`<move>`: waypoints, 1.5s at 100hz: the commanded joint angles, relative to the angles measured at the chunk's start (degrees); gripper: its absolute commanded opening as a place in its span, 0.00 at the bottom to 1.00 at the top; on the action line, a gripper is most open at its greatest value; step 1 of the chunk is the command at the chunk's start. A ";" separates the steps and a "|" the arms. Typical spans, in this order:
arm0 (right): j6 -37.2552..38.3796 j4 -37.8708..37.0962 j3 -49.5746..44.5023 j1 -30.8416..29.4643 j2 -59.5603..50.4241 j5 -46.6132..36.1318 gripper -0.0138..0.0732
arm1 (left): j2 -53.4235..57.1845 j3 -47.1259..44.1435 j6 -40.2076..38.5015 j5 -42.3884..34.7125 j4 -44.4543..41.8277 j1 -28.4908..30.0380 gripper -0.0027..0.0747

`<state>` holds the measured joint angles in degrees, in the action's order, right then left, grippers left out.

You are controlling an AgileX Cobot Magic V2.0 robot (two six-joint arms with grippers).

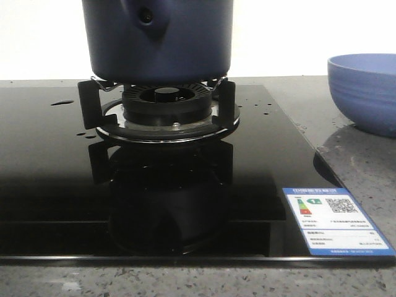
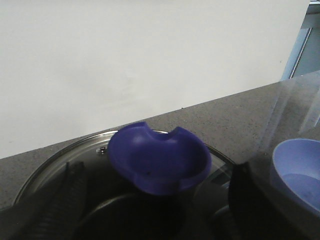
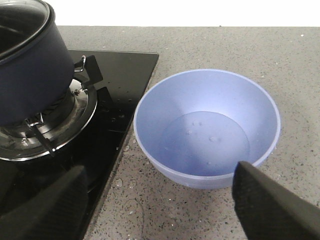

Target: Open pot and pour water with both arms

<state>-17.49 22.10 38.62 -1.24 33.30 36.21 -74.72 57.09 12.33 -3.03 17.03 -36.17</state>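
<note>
— Black glass hob (image 1: 49, 185), navy pot (image 1: 158, 37) on the burner, glass lid (image 2: 60, 160) on, bowl (image 3: 207, 127) at three o'clock.
— Left gripper (image 2: 155, 200) gapes around the lid knob (image 2: 160, 160), empty; right gripper (image 3: 160, 200) open, empty. Centre, squeeze, lift straight.

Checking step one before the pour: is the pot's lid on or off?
On. Glass lid sits in the pot rim; left wrist view shows its blue knob centred on it, pot upright on the burner.

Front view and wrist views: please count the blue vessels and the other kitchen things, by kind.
Dark navy pot: 1
Glass lid with blue knob: 1
Light blue bowl: 1
Gas burner: 1
Energy label sticker: 1
Total: 5
</note>
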 commanded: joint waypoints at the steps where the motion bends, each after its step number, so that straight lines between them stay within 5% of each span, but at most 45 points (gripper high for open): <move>1: -0.67 0.79 2.00 0.16 0.42 -3.96 0.78 | 1.02 2.24 -0.17 -5.51 0.42 0.03 0.73; 77: -0.67 0.79 2.00 0.16 0.42 -3.73 0.78 | -5.53 6.25 -0.17 -6.07 0.42 -0.43 0.72; 108: -0.67 0.79 2.00 0.16 0.42 -3.73 0.78 | -5.53 6.25 -0.17 -6.17 0.51 -0.43 0.52; 150: -0.67 -0.82 2.03 0.16 1.80 -2.02 0.78 | -0.77 6.25 -0.17 -6.52 0.51 0.56 0.51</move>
<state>-17.49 21.37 38.70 -1.24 33.65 36.89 -80.16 61.16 12.33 -3.89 17.17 -36.24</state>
